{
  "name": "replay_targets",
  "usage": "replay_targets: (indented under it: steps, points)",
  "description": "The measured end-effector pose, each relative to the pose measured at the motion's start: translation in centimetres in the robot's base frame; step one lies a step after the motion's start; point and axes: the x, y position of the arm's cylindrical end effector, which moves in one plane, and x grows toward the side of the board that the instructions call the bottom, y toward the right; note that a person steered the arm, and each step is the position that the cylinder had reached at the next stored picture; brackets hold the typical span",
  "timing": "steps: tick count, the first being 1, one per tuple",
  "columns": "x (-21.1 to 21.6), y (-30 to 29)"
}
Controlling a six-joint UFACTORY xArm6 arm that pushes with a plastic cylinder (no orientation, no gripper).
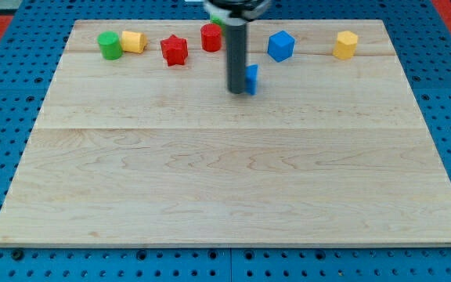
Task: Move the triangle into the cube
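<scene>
Nearest, the rod's tip (236, 92) touches the blue triangle (251, 79) from the view's left; the blue cube (281, 45) sits apart toward the view's upper right. No end effector shows on the rod.

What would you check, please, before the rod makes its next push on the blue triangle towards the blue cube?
1. My tip is beside the blue triangle, on its left in the view: ok.
2. Tip touching the triangle: cannot tell; the rod covers the triangle's left part.
3. Blue cube lies towards the view's top right of the triangle, apart from it: ok.
4. No block stands between triangle and cube: ok.
5. Red cylinder and red star lie on the view's left of the rod, away from the push line: ok.
6. Yellow block sits beyond the cube on the view's right, apart from it: ok.
</scene>
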Motion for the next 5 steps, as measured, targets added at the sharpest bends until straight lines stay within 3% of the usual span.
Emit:
replay_targets:
  steps: [1, 2, 3, 4, 5]
  points:
    - [-4.0, 4.8]
    - [-0.1, 2.6]
    - [1.3, -10.3]
    - [-1.4, -20.7]
    - [-5.4, -16.6]
